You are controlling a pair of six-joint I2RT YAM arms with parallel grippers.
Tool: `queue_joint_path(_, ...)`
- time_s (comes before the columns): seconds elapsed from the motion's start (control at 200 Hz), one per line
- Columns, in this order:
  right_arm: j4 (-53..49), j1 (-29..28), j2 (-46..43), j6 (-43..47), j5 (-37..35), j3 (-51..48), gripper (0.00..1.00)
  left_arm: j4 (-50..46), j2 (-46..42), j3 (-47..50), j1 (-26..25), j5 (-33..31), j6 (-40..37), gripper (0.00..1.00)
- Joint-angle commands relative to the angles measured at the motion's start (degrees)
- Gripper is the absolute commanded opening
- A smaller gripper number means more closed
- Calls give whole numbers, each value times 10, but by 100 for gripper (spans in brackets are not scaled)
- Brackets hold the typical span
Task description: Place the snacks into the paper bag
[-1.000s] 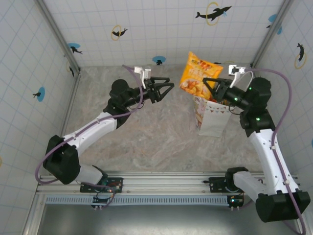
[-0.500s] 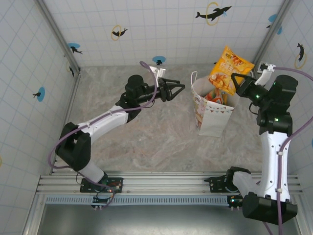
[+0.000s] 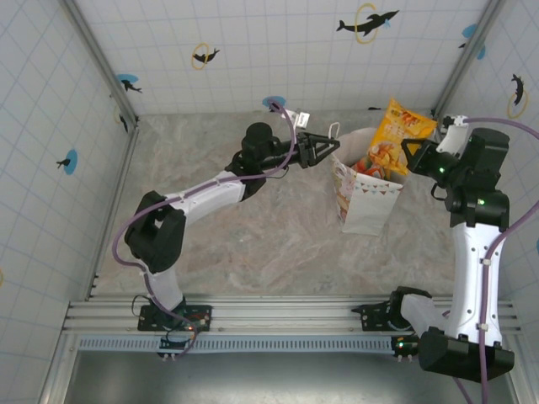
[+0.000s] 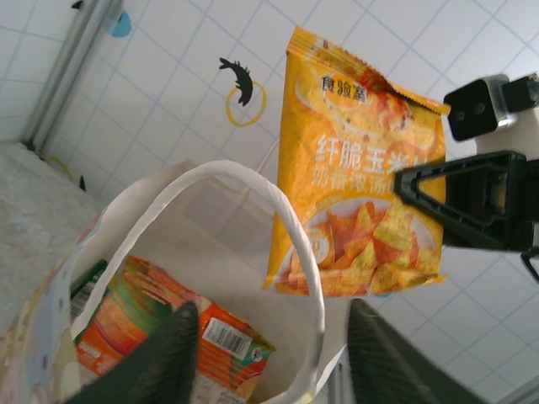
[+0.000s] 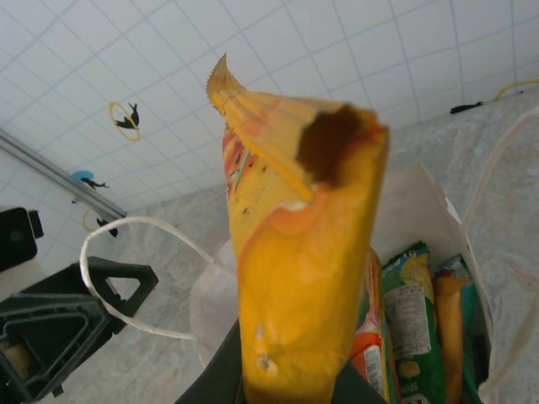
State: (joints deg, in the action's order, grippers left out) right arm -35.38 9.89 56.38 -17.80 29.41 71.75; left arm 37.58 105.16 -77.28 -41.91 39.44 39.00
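The right gripper (image 3: 410, 151) has its jaws closed on the side edge of an orange chip packet (image 3: 396, 135). It holds the packet upright in the air, just above the open mouth of the paper bag (image 3: 366, 206). From the right wrist we look down past the packet (image 5: 295, 252) into the bag (image 5: 421, 202), so it hangs over the opening and is not yet inside.

The left gripper (image 3: 331, 149) sits at the bag's far-left rim with its jaws partly open and nothing clamped between them. In the left wrist view the white cord handle (image 4: 253, 172) arches up between and ahead of the two fingers. We cannot tell whether a finger touches the cord or the rim.

The bag stands upright on the tabletop (image 3: 253, 227) with its mouth open. Several snacks already lie inside: an orange packet (image 4: 143, 311) with a barcode, a green packet (image 5: 413, 303) beside it, and another orange-and-teal one (image 5: 450, 320) along the wall.

We judge the task to be near its end. The held packet appears to be the only one outside the bag. What is left is to lower it through the opening and let go.
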Motion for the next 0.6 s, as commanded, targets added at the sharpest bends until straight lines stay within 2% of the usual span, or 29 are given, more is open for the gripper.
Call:
queue_joint_path(0.0,-33,3,3,28,-12,21,1,42,16,-32,-4,19,18,30)
queue_joint_path(0.095,-47,3,4,38,-17,21,1,57,19,-36,-5,25,30,0)
queue_joint_path(0.39,-127,-7,43,36,-27,63,1,37,-11,-28,-12,31,-2,0)
queue_joint_path(0.595,-193,-46,72,27,-62,100,1,28,-21,-25,-13,30,-11,0)
